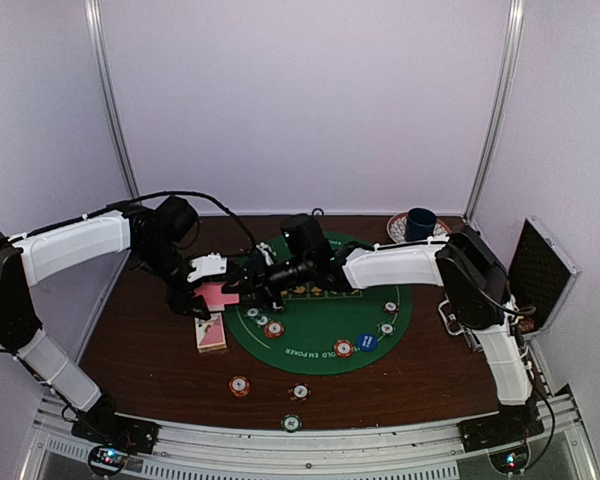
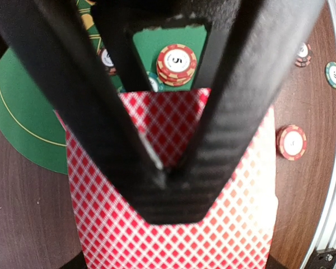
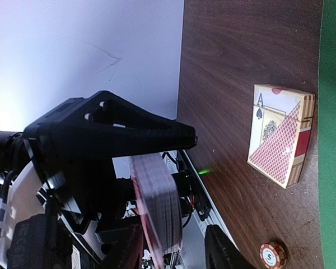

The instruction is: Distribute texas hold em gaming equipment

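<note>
Nearest the arms, three round striped-edge chips [image 1: 240,386] lie apart on the dark wood-grain surface [image 1: 150,350]. Just beyond them a printed cardboard card box [image 3: 280,134] lies flat beside the round green felt mat [image 1: 325,325]. Past the box, the left pincer [image 2: 162,176] is clamped tight on a thick deck of cards [image 2: 101,224], its ribbed black fingers pressed on the two side edges of the glossy red-and-white diamond back. The right pincer [image 3: 176,251] stands partly open, one jaw at either side of the deck's layered edge; whether it touches cannot be told. Farther off, more chips and a smooth blue disc [image 1: 368,342] dot the felt.
</note>
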Controlling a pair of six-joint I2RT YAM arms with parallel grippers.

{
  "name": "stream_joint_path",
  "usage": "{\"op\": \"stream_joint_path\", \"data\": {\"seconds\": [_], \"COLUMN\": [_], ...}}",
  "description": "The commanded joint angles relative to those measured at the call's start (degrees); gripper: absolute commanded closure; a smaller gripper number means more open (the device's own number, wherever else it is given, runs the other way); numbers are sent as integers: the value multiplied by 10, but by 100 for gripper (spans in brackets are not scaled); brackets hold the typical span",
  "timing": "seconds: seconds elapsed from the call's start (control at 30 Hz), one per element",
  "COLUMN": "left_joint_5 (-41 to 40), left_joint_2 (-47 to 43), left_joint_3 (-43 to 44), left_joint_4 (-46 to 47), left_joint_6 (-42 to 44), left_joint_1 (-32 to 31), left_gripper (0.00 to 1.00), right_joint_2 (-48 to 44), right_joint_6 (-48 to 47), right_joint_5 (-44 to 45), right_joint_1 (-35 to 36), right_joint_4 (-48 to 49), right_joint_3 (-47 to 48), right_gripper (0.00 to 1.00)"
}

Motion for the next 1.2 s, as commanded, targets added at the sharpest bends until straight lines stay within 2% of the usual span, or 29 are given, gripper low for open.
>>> {"op": "stream_joint_path", "data": {"seconds": [0.0, 0.67, 0.93, 1.07, 1.17], "left_joint_5": [-3, -31, -52, -54, -56], "left_joint_2": [-20, -20, -26, -28, -31], "left_joint_3": [-3, -9, -12, -9, -10], "left_joint_4": [15, 14, 11, 1, -2], "left_joint_6": [4, -1, -3, -5, -4], "left_joint_1": [-1, -1, 9, 21, 23], "left_gripper": [88, 97, 99, 100, 100], "right_joint_2": [-39, -59, -77, -70, -42], "right_joint_6": [12, 47, 29, -6, -53], "right_joint_5": [1, -16, -32, -39, -40], "right_joint_1": [-7, -29, -76, -104, -121], "right_joint_4": [37, 89, 78, 34, -36], "right_joint_3": [-20, -55, -80, -66, -22], "right_gripper": [64, 99, 100, 100, 100]}}
